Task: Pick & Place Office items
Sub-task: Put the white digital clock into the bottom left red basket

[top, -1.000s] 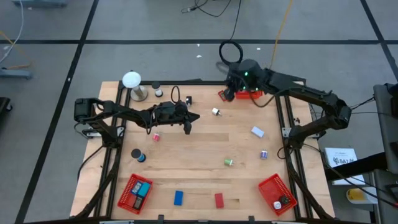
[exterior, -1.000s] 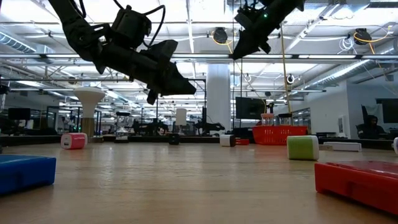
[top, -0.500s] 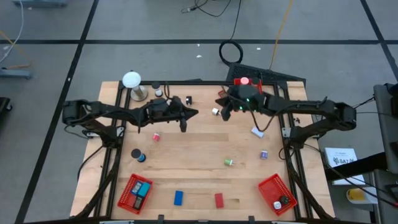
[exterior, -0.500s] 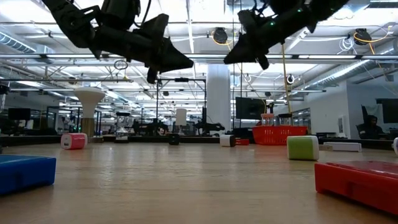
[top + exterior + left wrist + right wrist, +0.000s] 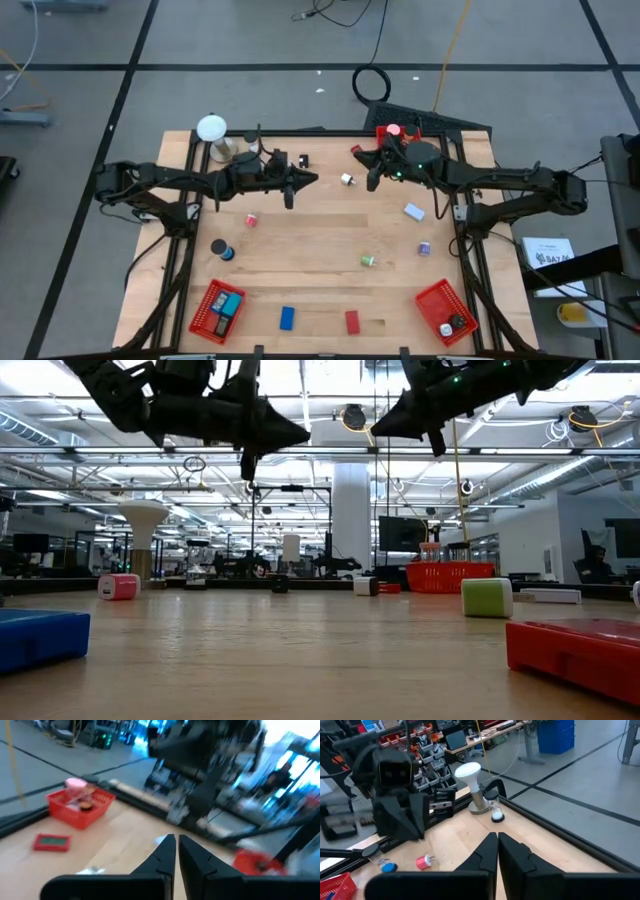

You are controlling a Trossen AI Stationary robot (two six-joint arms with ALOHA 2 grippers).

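My left gripper (image 5: 312, 180) hangs shut and level above the table's far middle, its fingers (image 5: 176, 851) holding nothing. My right gripper (image 5: 368, 172) faces it from the right, also shut and level, with nothing between its fingers (image 5: 497, 845). In the low view both, left (image 5: 303, 435) and right (image 5: 374, 430), hang high over the wood. Office items lie scattered on the table: a white cylinder (image 5: 347, 180) between the grippers, a red block (image 5: 357, 152), a black clip (image 5: 303, 160), a pink roll (image 5: 251, 219), a pale blue block (image 5: 414, 211), a green roll (image 5: 368, 261), a blue block (image 5: 287, 318) and a red block (image 5: 352, 321).
A red basket (image 5: 408, 140) with a pink round piece (image 5: 75, 782) stands at the far edge behind my right gripper. Two more red baskets sit at the near left (image 5: 219, 308) and near right (image 5: 445, 312). A white ball on a stand (image 5: 212, 132) is at the far left corner.
My right gripper has come away from the far basket toward the table's middle and has tipped from pointing down to level. My left gripper has risen and tipped up from a downward slant to level.
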